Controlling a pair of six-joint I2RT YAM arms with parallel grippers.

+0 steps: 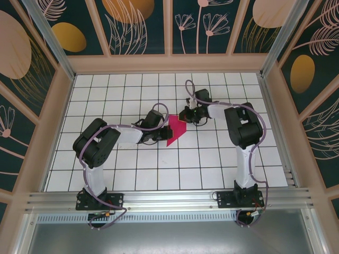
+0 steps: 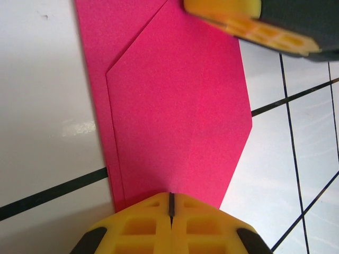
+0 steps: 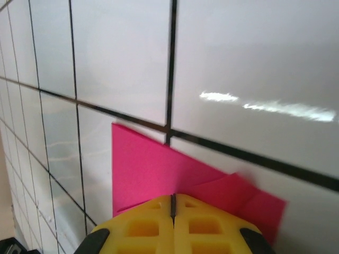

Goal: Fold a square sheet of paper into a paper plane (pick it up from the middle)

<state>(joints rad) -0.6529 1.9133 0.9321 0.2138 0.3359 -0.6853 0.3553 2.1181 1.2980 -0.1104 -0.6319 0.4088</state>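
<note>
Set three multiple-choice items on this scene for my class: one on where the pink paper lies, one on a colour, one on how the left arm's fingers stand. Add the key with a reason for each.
1. Where does the thin magenta-pink folded sheet of paper lie?
A. flat on the white gridded table, between the left gripper and the right gripper
B. held up in the air
C. hanging off the table's edge

2. What colour are the left gripper's fingers?
A. blue
B. yellow
C. green

3. How do those fingers stand?
A. spread wide
B. crossed over each other
C. shut together

Key:
1 A, the overhead view shows it mid-table with a gripper at either side.
2 B, the left wrist view shows yellow pads.
3 C, only a thin dark seam parts them.
</note>
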